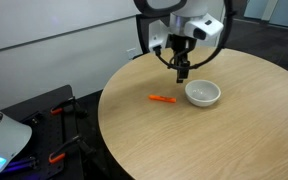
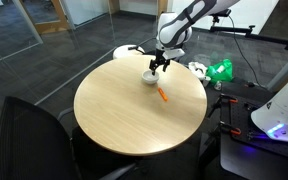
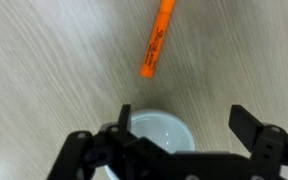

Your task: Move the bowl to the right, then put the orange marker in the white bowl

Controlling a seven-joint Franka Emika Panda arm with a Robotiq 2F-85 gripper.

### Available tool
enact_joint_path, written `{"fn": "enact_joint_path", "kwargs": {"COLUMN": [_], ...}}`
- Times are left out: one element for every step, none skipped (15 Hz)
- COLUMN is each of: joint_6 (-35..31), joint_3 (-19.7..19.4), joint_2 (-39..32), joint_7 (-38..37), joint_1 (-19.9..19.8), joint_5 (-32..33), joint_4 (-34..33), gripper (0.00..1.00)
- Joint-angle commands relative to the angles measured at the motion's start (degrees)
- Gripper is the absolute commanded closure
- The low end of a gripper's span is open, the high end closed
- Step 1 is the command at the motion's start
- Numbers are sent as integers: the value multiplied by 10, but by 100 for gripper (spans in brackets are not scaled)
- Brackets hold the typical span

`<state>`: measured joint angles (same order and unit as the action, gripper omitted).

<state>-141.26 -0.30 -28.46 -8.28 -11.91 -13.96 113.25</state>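
The small white bowl (image 1: 203, 94) sits on the round wooden table (image 1: 224, 140); it also shows in the other exterior view (image 2: 148, 76) and at the bottom of the wrist view (image 3: 160, 132). The orange marker (image 1: 163, 99) lies flat on the table beside the bowl, apart from it, and shows in the exterior view (image 2: 163, 95) and the wrist view (image 3: 157, 43). My gripper (image 1: 182, 73) hangs well above the bowl's rim, open and empty (image 3: 184, 128); one finger is over the bowl's inside, the other outside it.
The table edge (image 2: 134, 55) curves close behind the bowl. A black office chair (image 2: 29, 140) stands at the table's other side. Green and white items (image 2: 216, 71) and equipment sit beyond the table. Bare tabletop surrounds the marker.
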Motion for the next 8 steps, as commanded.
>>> {"fn": "enact_joint_path", "kwargs": {"joint_6": [15,18,22,23,25,27,26,24], "joint_3": [-31,-35,-39,-41,-44,-47,-50,-54], "joint_2": [60,64,63,61,59,55,53,50], "joint_7": [-109,-137,-164,-185,-206,-229,-249,-265], "joint_1": [61,73,85,93,103,112,119,126], "joint_5": [1,1,2,-1,1,2,4,5], "joint_4": [79,88,93,98,102,104,108,111], "gripper": [0,0,0,0,0,0,0,0]}}
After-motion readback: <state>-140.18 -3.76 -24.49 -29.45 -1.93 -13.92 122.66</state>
